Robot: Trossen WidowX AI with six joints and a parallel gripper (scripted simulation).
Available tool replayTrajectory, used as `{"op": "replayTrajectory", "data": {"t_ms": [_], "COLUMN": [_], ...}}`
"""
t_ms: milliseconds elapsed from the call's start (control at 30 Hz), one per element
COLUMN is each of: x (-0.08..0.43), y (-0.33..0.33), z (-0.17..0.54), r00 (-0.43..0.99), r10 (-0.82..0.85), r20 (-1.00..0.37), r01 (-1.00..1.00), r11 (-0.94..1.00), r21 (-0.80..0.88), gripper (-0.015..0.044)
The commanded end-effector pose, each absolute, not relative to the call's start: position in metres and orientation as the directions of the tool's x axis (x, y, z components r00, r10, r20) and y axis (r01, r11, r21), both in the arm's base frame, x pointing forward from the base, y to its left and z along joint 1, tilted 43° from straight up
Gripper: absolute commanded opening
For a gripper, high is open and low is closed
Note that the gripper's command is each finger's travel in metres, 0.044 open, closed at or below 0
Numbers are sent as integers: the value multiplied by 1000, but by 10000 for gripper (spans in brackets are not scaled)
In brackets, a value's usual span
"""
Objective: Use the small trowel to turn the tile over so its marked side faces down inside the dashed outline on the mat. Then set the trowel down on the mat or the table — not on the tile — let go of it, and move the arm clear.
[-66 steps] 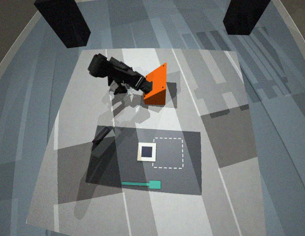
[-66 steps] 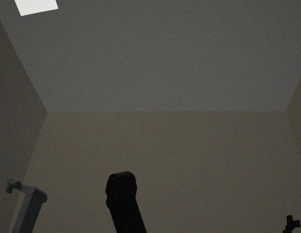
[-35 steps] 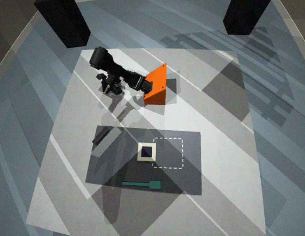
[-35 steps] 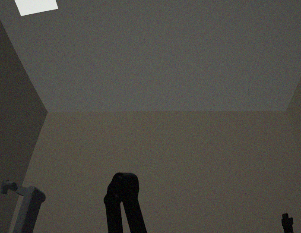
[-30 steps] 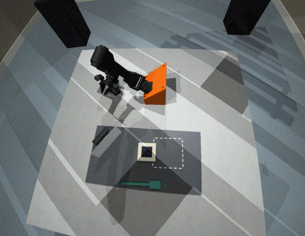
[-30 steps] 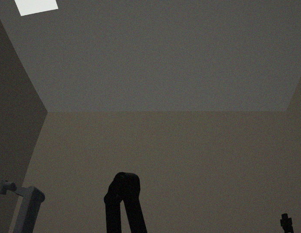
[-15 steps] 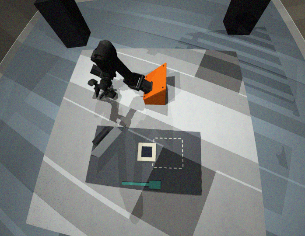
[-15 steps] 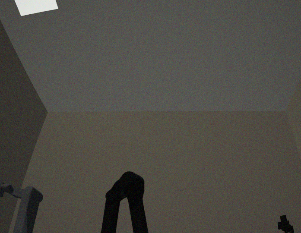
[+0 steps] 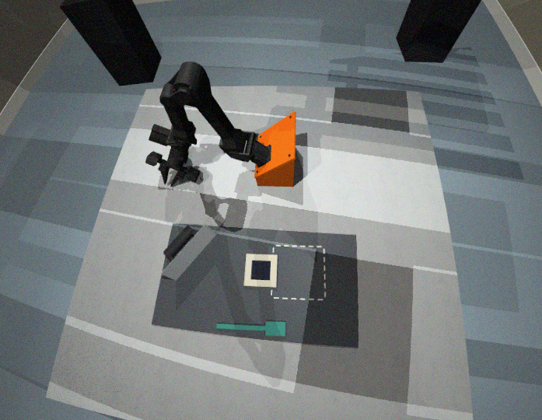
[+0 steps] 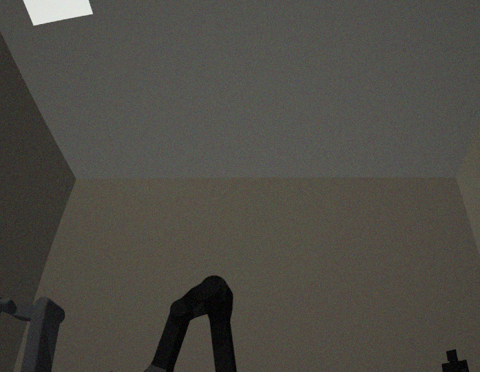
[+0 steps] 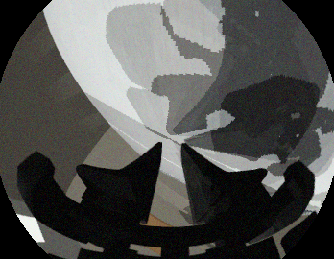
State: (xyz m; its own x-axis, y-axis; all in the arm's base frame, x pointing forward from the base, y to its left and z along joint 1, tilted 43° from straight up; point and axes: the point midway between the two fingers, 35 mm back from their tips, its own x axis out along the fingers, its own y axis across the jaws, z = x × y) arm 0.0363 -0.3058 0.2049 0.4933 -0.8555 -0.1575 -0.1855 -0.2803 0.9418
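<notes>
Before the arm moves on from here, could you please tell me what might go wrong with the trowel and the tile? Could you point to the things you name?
The gripper (image 9: 171, 184) (image 11: 171, 147) has only a narrow gap between its fingers, so lowering it unopened could shove the trowel (image 9: 240, 327) rather than grasp it.

The tile (image 9: 250, 270) lies mostly outside the dashed outline (image 9: 324, 272), so flipping it in place might leave it short.

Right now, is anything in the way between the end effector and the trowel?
Possibly: seen from above, a grey angled block on the mat's near-arm corner borders the route from the end effector to the trowel.
</notes>
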Motion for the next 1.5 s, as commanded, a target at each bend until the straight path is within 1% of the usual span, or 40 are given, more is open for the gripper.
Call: {"op": "replayTrajectory", "data": {"t_ms": [0, 267, 700, 1100, 1467], "x": [46, 68, 102, 133, 157], "y": [-309, -310, -311, -303, -294], "z": [210, 219, 213, 201, 192], "r00": [495, 516, 530, 530, 511], "r10": [-851, -835, -795, -746, -704], "r20": [-173, -191, -295, -404, -494], "r01": [-123, -4, 174, 352, 527], "r11": [-266, -225, -238, -240, -199], "r21": [956, 974, 956, 905, 827], "gripper": [100, 100, 100, 100, 100]}}
